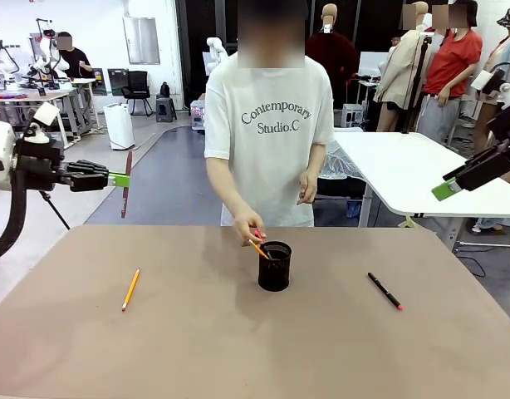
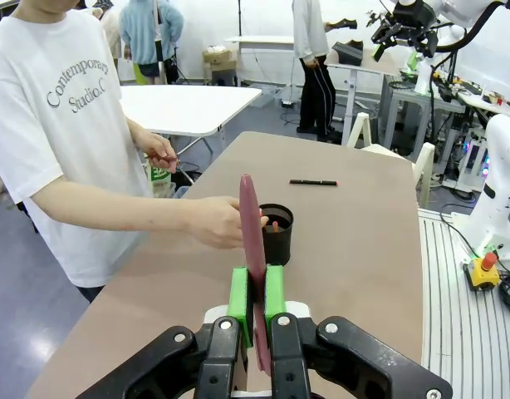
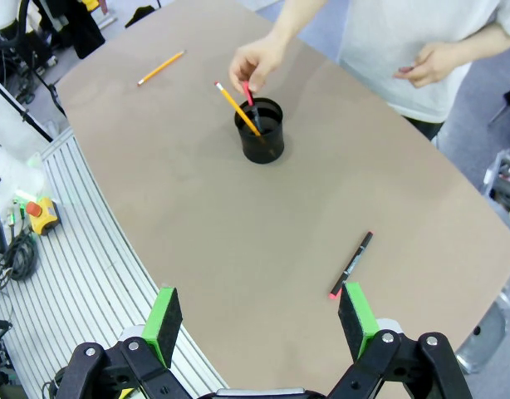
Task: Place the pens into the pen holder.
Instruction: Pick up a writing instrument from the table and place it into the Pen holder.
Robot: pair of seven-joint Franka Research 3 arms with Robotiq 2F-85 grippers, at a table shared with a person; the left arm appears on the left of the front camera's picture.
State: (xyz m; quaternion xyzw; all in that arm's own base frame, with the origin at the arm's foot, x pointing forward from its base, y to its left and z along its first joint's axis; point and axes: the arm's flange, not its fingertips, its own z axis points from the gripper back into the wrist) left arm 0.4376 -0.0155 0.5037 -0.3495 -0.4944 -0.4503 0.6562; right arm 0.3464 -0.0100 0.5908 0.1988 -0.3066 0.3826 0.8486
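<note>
The left gripper [image 1: 118, 179] pinches a slim reddish-brown pen [image 1: 126, 184] upright, raised over the left end of the brown counter [image 1: 338, 349]. It is well apart from the small black wire-mesh pen holder [image 1: 274, 268] at mid-counter. The right gripper [image 1: 444, 189] hangs spread wide, high at the right. A yellow-orange pencil [image 1: 131, 289] lies left of the holder, and a black pink-tipped pen [image 1: 385, 291] lies to its right.

Left wrist view: the reddish-brown pen [image 2: 252, 224] covers the left wall of the pen holder [image 2: 281, 239] and the fingertips of the person's hand [image 2: 212, 223]. Its lower end sticks out below the green pads [image 2: 238, 293]. Front view: the lower part of the leaning pencil [image 1: 258, 248] is hidden inside the holder.
</note>
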